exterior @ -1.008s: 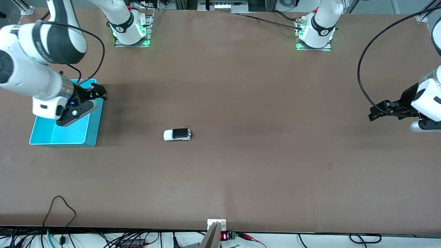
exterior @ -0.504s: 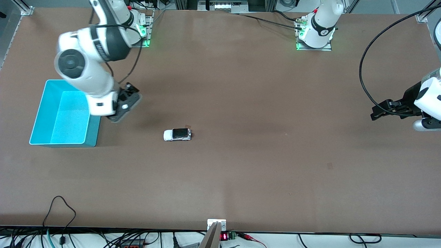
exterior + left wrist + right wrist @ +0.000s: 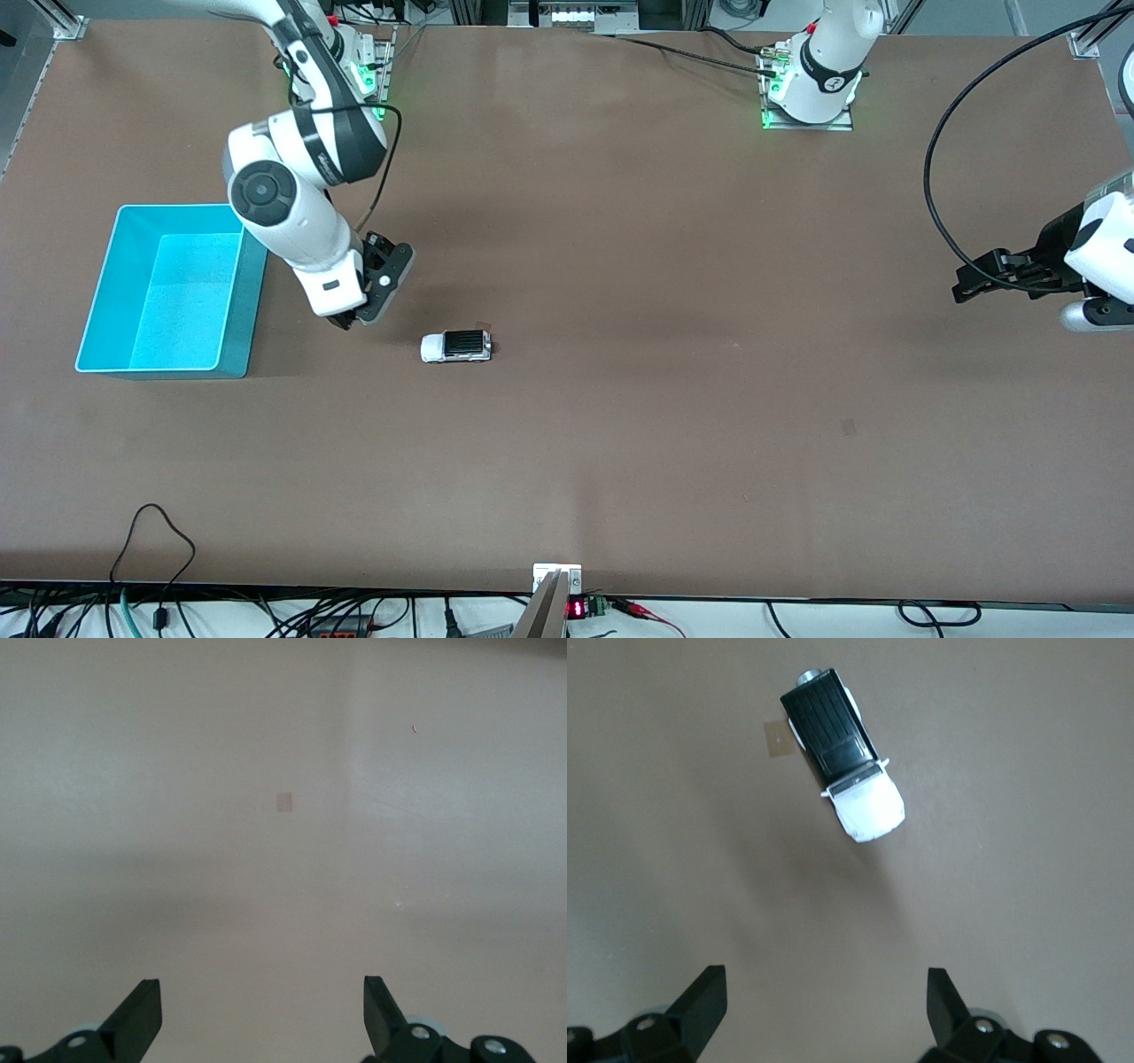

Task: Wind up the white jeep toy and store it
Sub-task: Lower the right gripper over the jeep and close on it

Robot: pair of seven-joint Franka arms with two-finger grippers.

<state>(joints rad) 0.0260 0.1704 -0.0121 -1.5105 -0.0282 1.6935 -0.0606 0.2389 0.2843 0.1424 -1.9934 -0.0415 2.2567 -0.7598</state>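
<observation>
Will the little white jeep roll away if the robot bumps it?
Probably. The white jeep toy stands on its wheels on the flat table, so a nudge along its length could roll it. It looks small, stiff and likely light. The open right gripper isn't touching it.

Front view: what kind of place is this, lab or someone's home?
Most likely a robotics lab bench. Two arm bases are bolted along the brown table, loose cables trail at its edge, and only test props sit on it: a white jeep toy and a turquoise bin.
</observation>
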